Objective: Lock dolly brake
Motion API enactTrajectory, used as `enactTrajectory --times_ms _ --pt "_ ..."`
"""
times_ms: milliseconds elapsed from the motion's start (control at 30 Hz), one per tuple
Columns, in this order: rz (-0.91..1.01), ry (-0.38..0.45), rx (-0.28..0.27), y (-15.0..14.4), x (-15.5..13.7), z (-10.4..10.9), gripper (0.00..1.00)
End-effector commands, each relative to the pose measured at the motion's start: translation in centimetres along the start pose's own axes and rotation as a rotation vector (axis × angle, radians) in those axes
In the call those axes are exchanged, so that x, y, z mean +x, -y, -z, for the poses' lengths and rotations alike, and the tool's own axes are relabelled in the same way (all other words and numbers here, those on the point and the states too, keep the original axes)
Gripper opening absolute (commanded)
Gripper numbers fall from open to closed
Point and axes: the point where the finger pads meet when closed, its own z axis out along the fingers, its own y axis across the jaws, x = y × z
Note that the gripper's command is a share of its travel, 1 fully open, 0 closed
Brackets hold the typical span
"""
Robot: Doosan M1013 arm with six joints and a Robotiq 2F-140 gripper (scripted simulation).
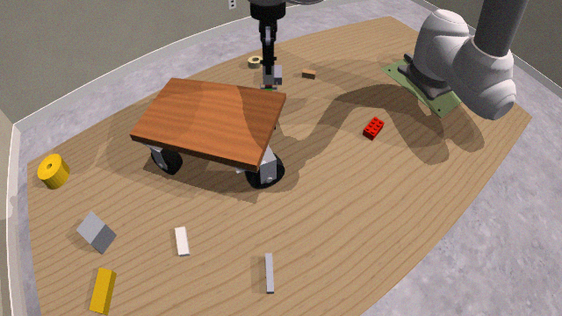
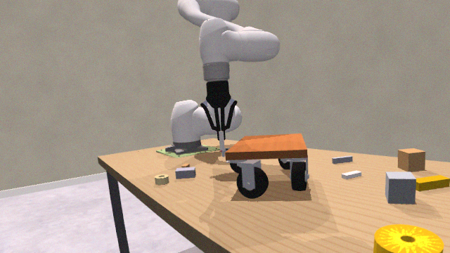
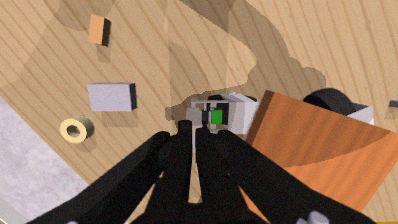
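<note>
With its fingers closed on a thin grey bar, the gripper (image 3: 192, 131) hangs over the pedal (image 3: 216, 116) at the dolly's (image 1: 211, 120) far corner, where an off-centre push could roll the dolly out of place.

A plain grey-beige wall (image 2: 351, 70) closes the room behind the work area, bare apart from a small white socket plate (image 1: 232, 3) seen at the top edge of the overhead view. Where it meets the ground runs a pale skirting strip (image 2: 46, 183). The floor (image 1: 505, 246) is mottled grey, like polished concrete. On it stands a table (image 2: 267, 225) with a light wooden top marked by wavy grain lines and a thin edge, carried on a dark, slender leg (image 2: 119, 214) at the near corner. Light falls from above and to one side, throwing soft, broad shadows (image 1: 408, 127) across the wood.
</note>
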Motion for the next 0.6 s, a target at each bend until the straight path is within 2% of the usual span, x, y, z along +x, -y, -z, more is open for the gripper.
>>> enactTrajectory --times_ms 0,567 --pt "0.000 0.000 0.000 0.00 0.00 -0.19 0.00" --pt "0.000 0.000 0.000 0.00 0.00 -0.75 0.00"
